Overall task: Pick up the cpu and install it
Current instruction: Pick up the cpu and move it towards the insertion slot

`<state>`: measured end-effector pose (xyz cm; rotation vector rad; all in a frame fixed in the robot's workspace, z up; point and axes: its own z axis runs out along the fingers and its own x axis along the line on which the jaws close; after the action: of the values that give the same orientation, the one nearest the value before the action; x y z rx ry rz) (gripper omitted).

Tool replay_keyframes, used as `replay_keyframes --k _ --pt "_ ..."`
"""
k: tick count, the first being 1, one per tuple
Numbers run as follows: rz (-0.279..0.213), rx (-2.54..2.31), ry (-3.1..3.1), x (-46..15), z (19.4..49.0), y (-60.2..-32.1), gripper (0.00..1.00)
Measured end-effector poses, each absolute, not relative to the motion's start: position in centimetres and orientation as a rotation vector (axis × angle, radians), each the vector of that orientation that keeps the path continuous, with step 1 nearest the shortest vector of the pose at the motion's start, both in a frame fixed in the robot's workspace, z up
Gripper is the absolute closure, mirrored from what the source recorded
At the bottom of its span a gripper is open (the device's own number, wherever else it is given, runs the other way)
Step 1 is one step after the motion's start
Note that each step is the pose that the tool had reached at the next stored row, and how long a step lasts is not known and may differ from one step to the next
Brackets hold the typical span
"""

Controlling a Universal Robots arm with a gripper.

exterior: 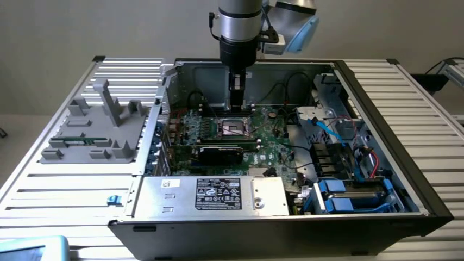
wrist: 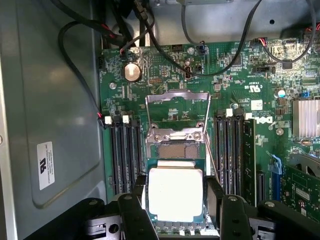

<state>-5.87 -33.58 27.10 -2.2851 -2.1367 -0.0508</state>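
The cpu [wrist: 175, 190] is a flat square chip with a shiny pale top and a thin green edge; it sits between the two black fingers [wrist: 215, 197] of the gripper [wrist: 176, 200]; one finger is against each side of it, so the jaws are closed on the chip and holding it. The chip is right over the socket [wrist: 176, 149]; part of the socket peeks out past the chip's far edge; I cannot tell if the chip touches it. The metal frame [wrist: 177, 107] of the socket is flipped up and open, just beyond the socket. Long dark memory slots [wrist: 125, 155] run along both sides of the socket; all of this is on the green board [wrist: 165, 65], which also has a round silver battery [wrist: 131, 71] and black cables [wrist: 75, 65] looping over it.

In the exterior view the arm [exterior: 239, 27] comes straight down from above; the gripper [exterior: 238, 109] points down, deep inside the open computer case [exterior: 384, 125], with its tip just above the socket in the middle of the board. A silver box with a label [exterior: 210, 193] sits at the near side of the case. The case lies on a ribbed metal table [exterior: 406, 92]; a grey tray [exterior: 94, 133] rests on the table at the exterior view's left, well apart from the gripper.
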Motion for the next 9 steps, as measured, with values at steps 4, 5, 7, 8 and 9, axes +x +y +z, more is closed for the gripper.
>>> replay_keyframes --k 4,5,7,8,9 --pt "-0.051 -2.285 -2.137 -5.87 27.08 -33.58 0.45" --pt "-0.052 -2.285 -2.137 -5.87 27.01 -33.58 0.45" --pt "-0.051 -2.283 -2.139 -5.87 26.89 -33.59 0.45" --pt "-0.051 -2.281 -2.141 -5.87 26.8 -33.59 0.45" --pt "-0.051 -2.278 -2.144 -5.88 26.7 -33.59 0.45"
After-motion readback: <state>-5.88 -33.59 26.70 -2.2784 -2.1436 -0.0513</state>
